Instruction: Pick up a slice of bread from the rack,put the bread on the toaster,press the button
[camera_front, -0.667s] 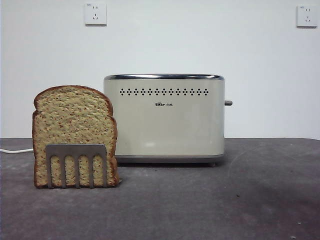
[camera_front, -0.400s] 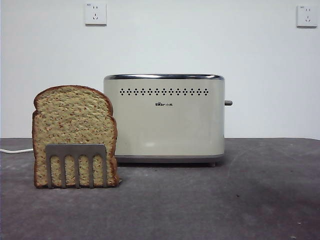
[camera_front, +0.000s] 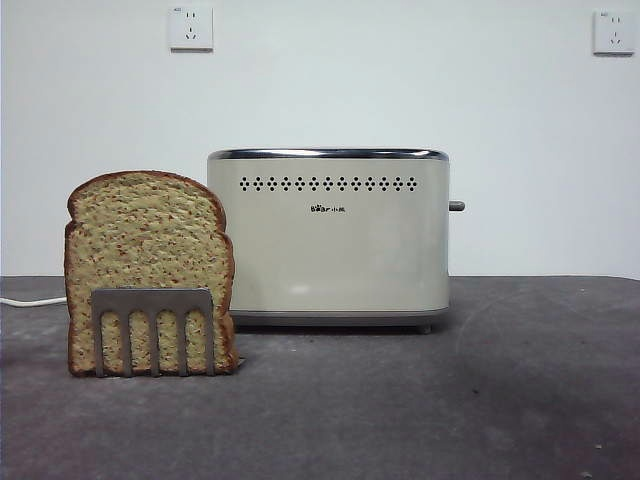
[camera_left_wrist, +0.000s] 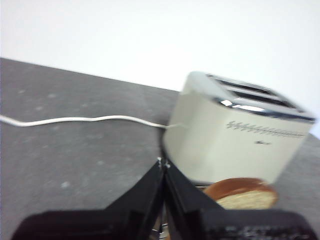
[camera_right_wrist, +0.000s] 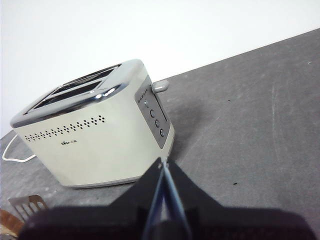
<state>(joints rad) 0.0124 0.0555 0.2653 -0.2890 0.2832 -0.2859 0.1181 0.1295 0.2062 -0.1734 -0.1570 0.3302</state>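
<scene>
Two arms were above the table, yet the front view showed neither of them: only the slice of bread (camera_front: 148, 262) standing upright in the rack (camera_front: 153, 328), just beside the toaster (camera_front: 328, 238) on the dark table (camera_front: 430, 400), with the button (camera_front: 456, 206) jutting from the toaster's narrow side wall. Two white wall sockets (camera_front: 191, 27) sat high on the wall behind, seen in no other view.

The left wrist view, somewhat blurred, looked down on the toaster's slots and caught the bread's rounded brown crust (camera_left_wrist: 240, 192) below the toaster's face. It also showed a white cord (camera_left_wrist: 85, 120) trailing across the table to the toaster. The left gripper (camera_left_wrist: 163, 167) hung above the table near the bread, its jaws pressed together and holding nothing.

The right wrist view revealed the toaster's end panel with a column of small round knobs and the lever (camera_right_wrist: 160, 86) above them. The right gripper (camera_right_wrist: 163, 167) hovered off that end, jaws likewise closed and empty.
</scene>
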